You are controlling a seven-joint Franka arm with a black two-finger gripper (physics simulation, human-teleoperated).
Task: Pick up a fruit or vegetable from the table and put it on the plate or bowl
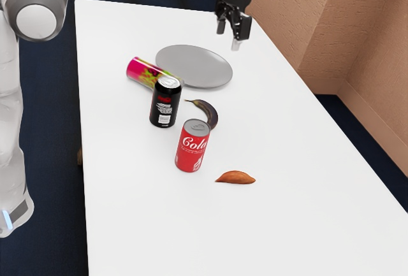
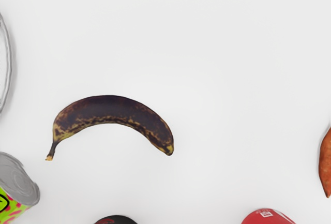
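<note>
Black two-finger gripper point(image 1: 229, 36) open, empty, high off the flat grey round plate's point(image 1: 194, 65) far-right edge. Dark overripe banana point(image 1: 207, 111) lies nearer, below the plate; long axis far-left to near-right.

A long white rectangular table with a smooth top point(image 1: 306, 180) runs from 11 o'clock down to 5 o'clock across the exterior view, evenly lit, with only soft shadows on it. A dark navy-blue floor point(image 1: 54, 116) lies along the table at 9 o'clock and again at 4 o'clock. Two tan, rough-plastered walls point(image 1: 382, 46) meet in a corner at 2 o'clock.
</note>
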